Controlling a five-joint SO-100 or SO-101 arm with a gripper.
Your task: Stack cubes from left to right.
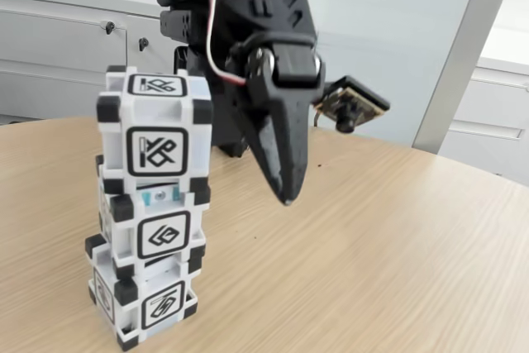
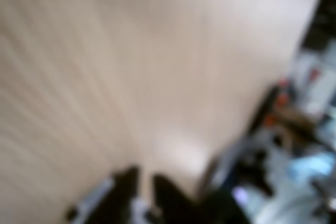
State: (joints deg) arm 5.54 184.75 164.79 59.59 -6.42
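The wrist view is heavily blurred. Most of it is the table (image 2: 131, 66), a pale wood surface whose grain runs in long streaks from the upper part toward the bottom. At the bottom edge, left of centre, two dark shapes rise into the picture, the fingers (image 2: 126, 184) of the gripper (image 2: 143, 182), with a narrow strip of pale table between them; whether they are parted or closed is too smeared to tell. Along the right side the table ends at a slanting edge, and beyond it lies clutter (image 2: 294, 150) in dark, white, orange and light blue patches, too blurred to name
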